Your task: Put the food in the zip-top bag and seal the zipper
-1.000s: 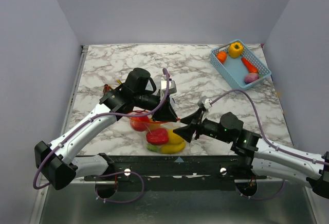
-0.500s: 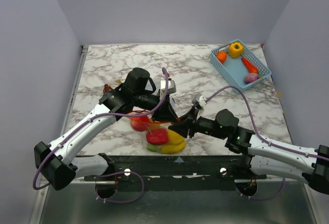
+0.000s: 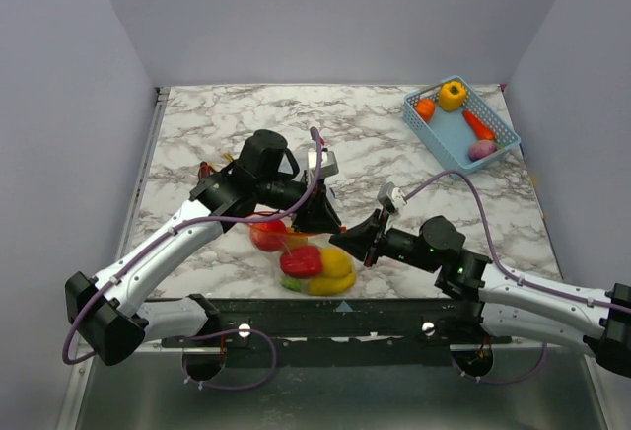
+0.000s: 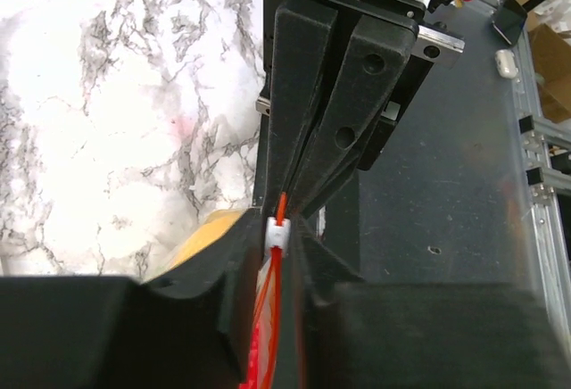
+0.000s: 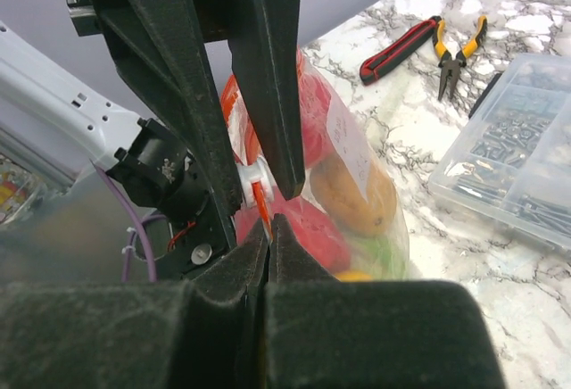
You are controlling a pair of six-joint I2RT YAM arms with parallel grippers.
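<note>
Gripping the zipper (image 4: 281,268) from opposite ends of a short span, the two grippers meet nose to nose near the middle of the table's (image 3: 227,124) near edge.

**Left gripper** (image 4: 278,239): the fingers are clamped on the zipper at its white slider (image 4: 279,233), one finger touching each side of it.

**Right gripper** (image 5: 268,228): the fingers are pressed fully together. The thin red-orange strip runs straight into the seam between them, so they pinch the zipper just beyond the slider.

**Zipper orientation:** in the left wrist view the strip's long axis lies along the centre line of the view. It runs from between the left fingers directly toward the right gripper, taut and straight. In the top view the arms cover most of the strip. The exposed part points roughly left to right, along the far side of the bag (image 3: 308,257).

**Bag:** it hangs below the two grippers, with its mouth edge raised toward them. Its contents stretch diagonally from far left to near right.

**Food** (image 3: 303,262): red, orange, yellow and green pieces sit inside the clear plastic, bunched together.

**Other items:** a blue basket (image 3: 493,149) holding more toy pieces stands at the far right corner, well apart. Pliers (image 5: 428,45) and a clear box (image 5: 508,157) lie on the table beyond the bag in the right wrist view.
</note>
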